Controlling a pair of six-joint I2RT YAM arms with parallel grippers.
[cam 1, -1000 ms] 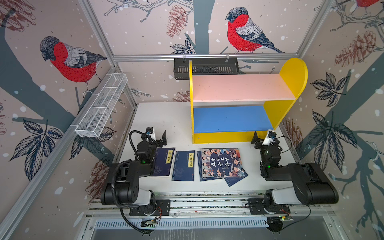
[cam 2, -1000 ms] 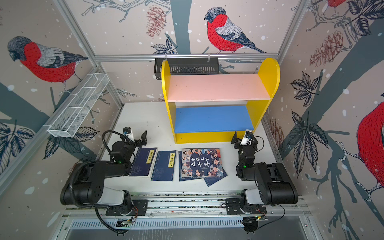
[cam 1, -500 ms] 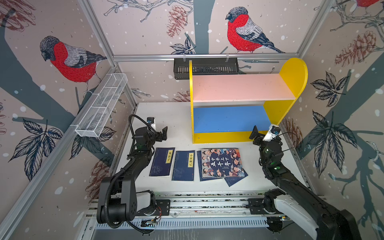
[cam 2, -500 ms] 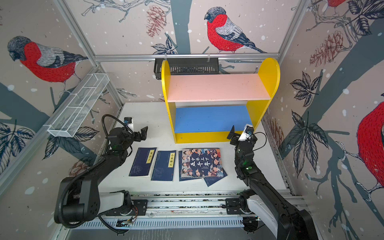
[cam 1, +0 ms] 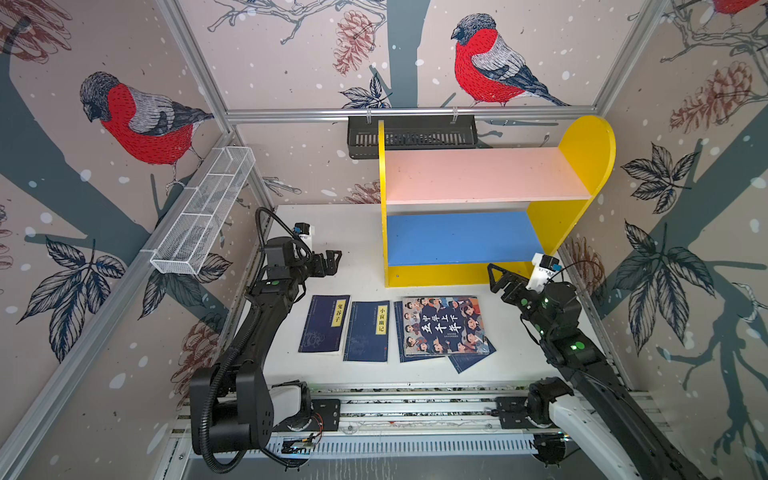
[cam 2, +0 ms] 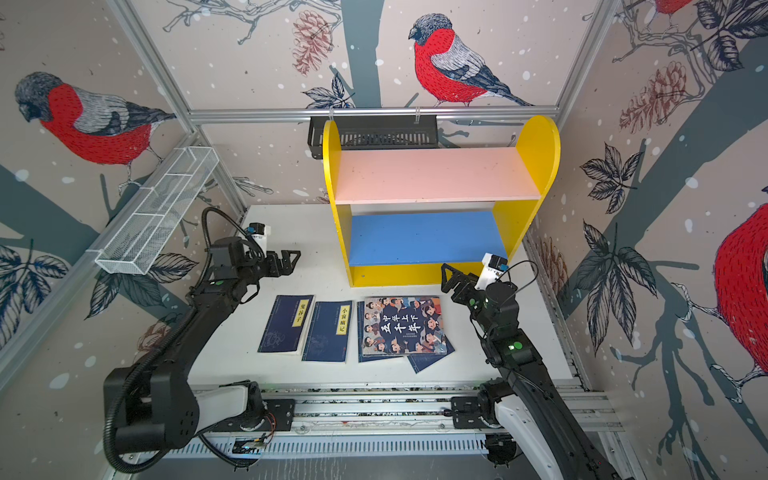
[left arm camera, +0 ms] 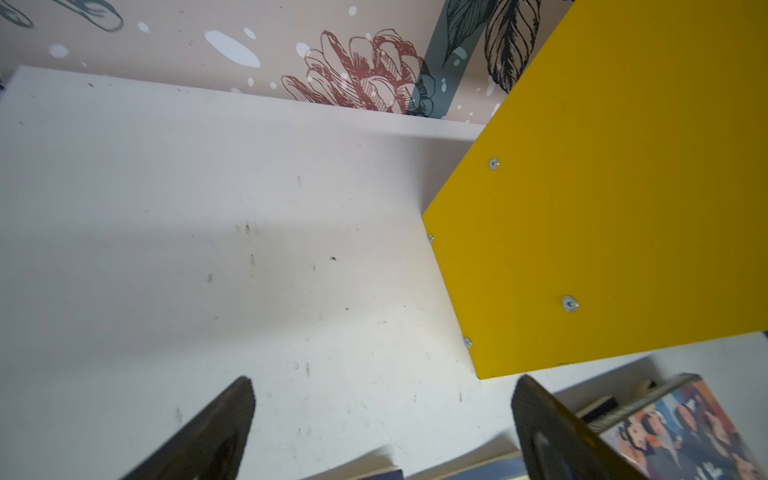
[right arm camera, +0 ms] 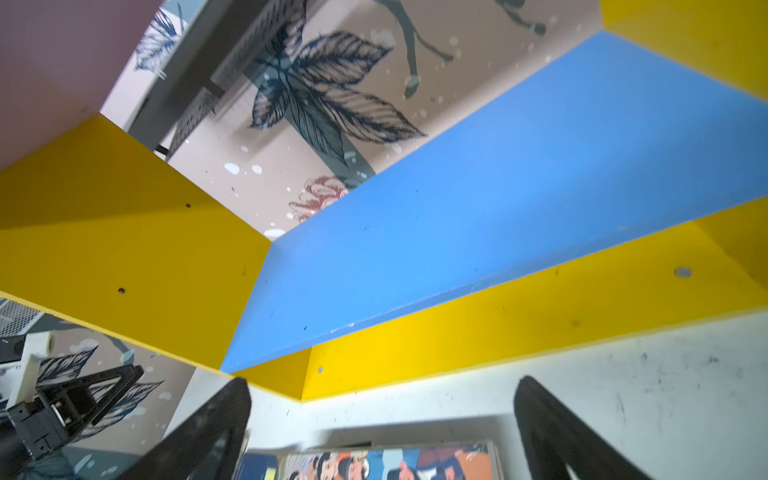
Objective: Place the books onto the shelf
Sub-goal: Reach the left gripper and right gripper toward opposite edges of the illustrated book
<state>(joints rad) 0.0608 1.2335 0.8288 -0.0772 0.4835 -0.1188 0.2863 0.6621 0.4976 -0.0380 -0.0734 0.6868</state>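
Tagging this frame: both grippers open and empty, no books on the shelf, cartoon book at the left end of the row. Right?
Not quite. Both top views show the cartoon book at the right end of the row of books, by the right gripper. The rest holds: left gripper and right gripper open and empty, no books on the shelf.

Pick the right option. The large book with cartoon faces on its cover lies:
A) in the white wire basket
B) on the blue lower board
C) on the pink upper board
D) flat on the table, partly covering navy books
D: the cartoon-face book lies flat on the table in front of the shelf, with a navy book sticking out from beneath it.
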